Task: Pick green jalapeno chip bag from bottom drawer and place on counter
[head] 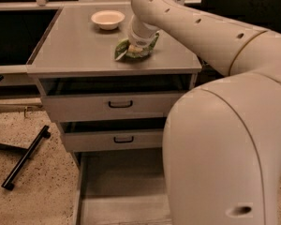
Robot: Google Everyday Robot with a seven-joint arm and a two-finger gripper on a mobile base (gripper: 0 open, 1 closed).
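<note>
Gripper low over the grey counter, open or closed impossible to tell, right upon the green jalapeno chip bag lying at 5 o'clock from the cream bowl; probably light, soft, crinkly, slippery, best pinched at a sealed edge.

A speckled pale floor lay in dim, warm light, with a black bar-like leg slanting across it at the near left and a dark recess at the far left.
</note>
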